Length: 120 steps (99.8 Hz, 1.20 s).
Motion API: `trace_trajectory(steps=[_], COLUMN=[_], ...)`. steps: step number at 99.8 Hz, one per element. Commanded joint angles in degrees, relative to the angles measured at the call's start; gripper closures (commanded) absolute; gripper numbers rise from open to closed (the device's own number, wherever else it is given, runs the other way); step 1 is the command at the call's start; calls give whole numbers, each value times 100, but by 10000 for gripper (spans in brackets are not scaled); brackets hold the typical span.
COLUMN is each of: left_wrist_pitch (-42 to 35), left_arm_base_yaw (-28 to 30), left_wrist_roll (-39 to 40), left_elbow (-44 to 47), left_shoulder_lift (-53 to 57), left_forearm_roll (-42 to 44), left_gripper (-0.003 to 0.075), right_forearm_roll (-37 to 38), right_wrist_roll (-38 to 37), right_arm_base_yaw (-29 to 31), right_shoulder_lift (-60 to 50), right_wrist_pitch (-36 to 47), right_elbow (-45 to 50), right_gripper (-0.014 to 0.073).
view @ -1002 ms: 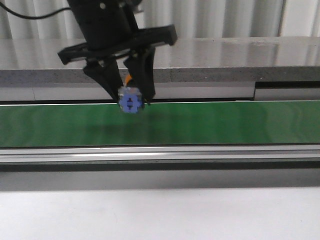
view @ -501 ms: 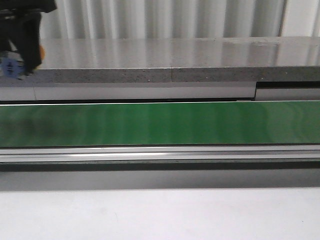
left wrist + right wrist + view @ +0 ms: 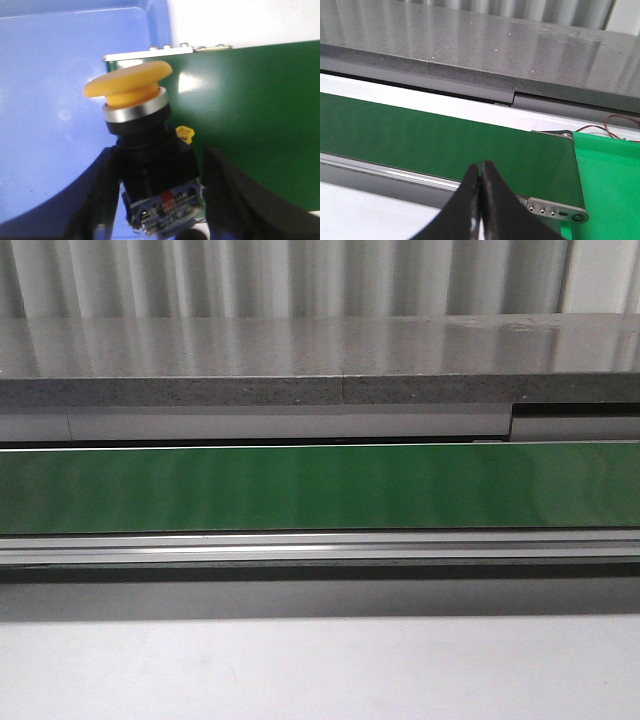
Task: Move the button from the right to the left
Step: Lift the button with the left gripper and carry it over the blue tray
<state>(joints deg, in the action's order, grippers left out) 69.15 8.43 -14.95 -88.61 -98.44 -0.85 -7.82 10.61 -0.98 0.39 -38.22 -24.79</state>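
- The button [image 3: 145,150], with its orange mushroom cap, metal collar and black body, sat clamped between the dark fingers [image 3: 97,200] of my left pincer [image 3: 160,210].
- Behind it lay a blue tray [image 3: 55,100], and beside that the end of the green conveyor belt [image 3: 255,115].
- My right pincer [image 3: 480,200] was closed on nothing, fingertips touching, above the near rail of the belt, close to a green bin [image 3: 610,180].
- The front view showed only the belt [image 3: 320,488] and a grey ledge [image 3: 300,365]; neither pincer appeared there.
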Motion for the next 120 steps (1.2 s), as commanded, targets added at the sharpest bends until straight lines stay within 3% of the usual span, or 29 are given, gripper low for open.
trace_trajectory(steps=[1, 33, 55, 99, 108, 120], left_wrist_pitch=[-290, -227, -633, -734, -723, -785], left_arm_base_yaw=[271, 882, 1173, 1180, 1180, 1180], left_wrist_roll=[-195, -582, -582, -780, -821, -821], left_elbow=[-168, -159, -159, -159, -159, -159], left_shoulder_lift=[226, -328, -804, -1719, -1777, -1781], left_forearm_roll=[-24, 316, 379, 623, 614, 614], left_gripper=[699, 699, 699, 693, 636, 442], right_forearm_roll=[-36, -36, -36, -36, -36, -36], right_wrist_roll=[57, 57, 57, 57, 57, 57], right_arm_base_yaw=[-1, -1, -1, -1, -1, -1], right_shoulder_lift=[74, 74, 74, 74, 74, 74], right_wrist_pitch=[461, 461, 461, 461, 461, 461], right_elbow=[-126, -126, -126, -126, -126, -126], right_gripper=[660, 660, 660, 660, 660, 660])
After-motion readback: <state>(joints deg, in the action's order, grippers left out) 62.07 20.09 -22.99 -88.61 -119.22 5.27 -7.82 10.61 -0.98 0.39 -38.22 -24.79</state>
